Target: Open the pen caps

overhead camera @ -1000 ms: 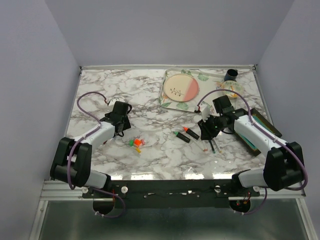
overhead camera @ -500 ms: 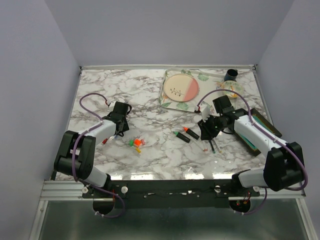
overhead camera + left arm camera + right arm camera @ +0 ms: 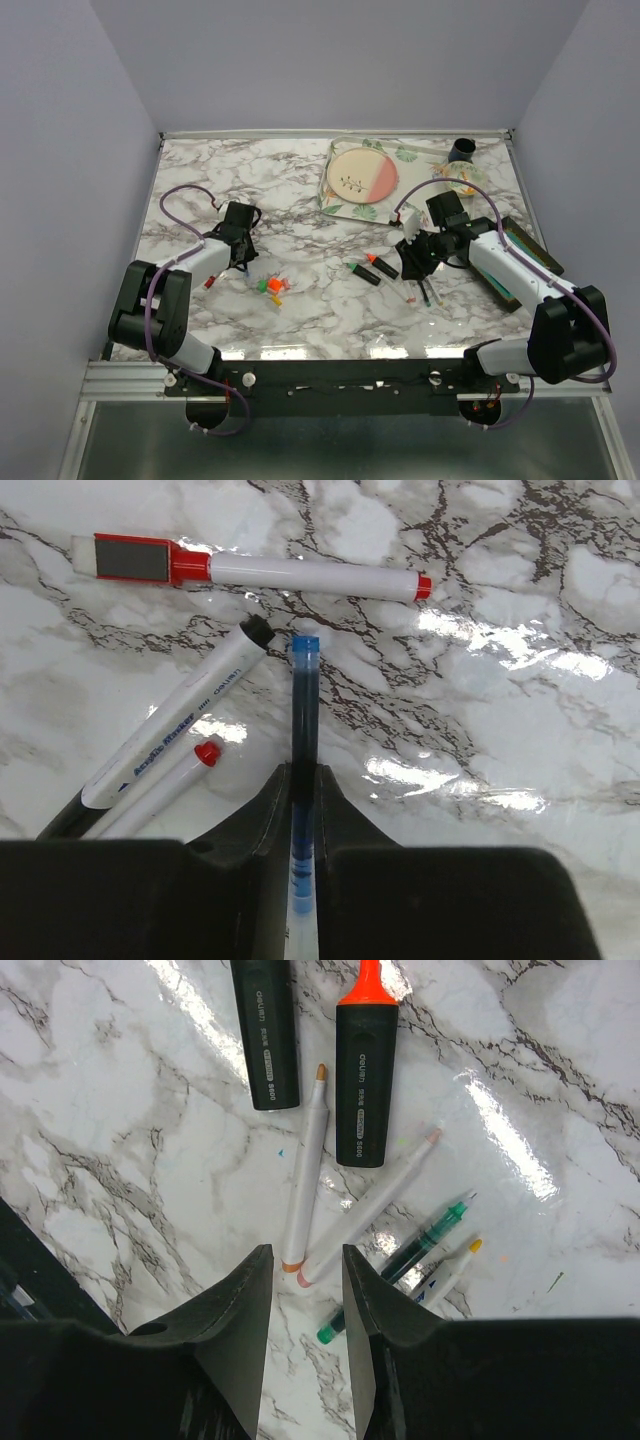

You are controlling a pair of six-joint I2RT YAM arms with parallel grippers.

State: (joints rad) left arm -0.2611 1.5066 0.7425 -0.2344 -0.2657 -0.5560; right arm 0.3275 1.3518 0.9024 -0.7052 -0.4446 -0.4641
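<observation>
While low over white marble tabletop (image 3: 500,600), pinches thin blue plastic pen (image 3: 304,700) in narrowed left gripper (image 3: 303,775); holds nothing in half-open right gripper (image 3: 306,1252).

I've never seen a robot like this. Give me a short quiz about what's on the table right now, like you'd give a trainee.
1. True or false: the left tool is pinching a blue pen.
2. The highlighter whose coloured end shows in the right wrist view has an end that is: A blue, B orange, C white.
3. Fill in: the loose caps lie nearer the ___ arm.
Key: 1 true; 2 B; 3 left.
</observation>
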